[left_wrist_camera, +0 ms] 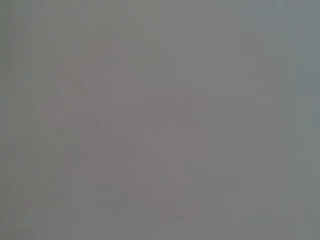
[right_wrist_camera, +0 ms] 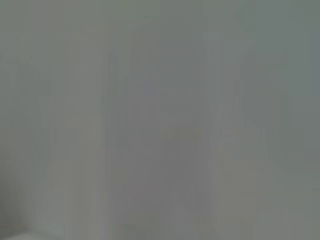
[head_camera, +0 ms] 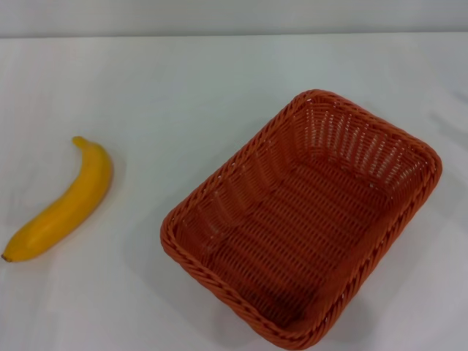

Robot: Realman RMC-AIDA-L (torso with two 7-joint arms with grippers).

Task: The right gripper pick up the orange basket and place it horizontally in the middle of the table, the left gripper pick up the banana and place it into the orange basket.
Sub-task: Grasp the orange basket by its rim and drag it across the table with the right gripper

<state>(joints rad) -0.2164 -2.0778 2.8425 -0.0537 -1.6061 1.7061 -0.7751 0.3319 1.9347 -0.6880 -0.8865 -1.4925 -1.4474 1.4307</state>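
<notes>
The orange basket (head_camera: 303, 219) stands on the white table (head_camera: 168, 80), right of the middle in the head view, turned at a slant with one corner toward the near edge. It holds nothing. The yellow banana (head_camera: 64, 202) lies flat at the left, apart from the basket, its dark tip toward the near left. Neither gripper nor either arm shows in the head view. Both wrist views show only a plain grey surface, with no fingers and no object.
A pale wall runs along the table's far edge. Bare white tabletop lies between the banana and the basket and behind both.
</notes>
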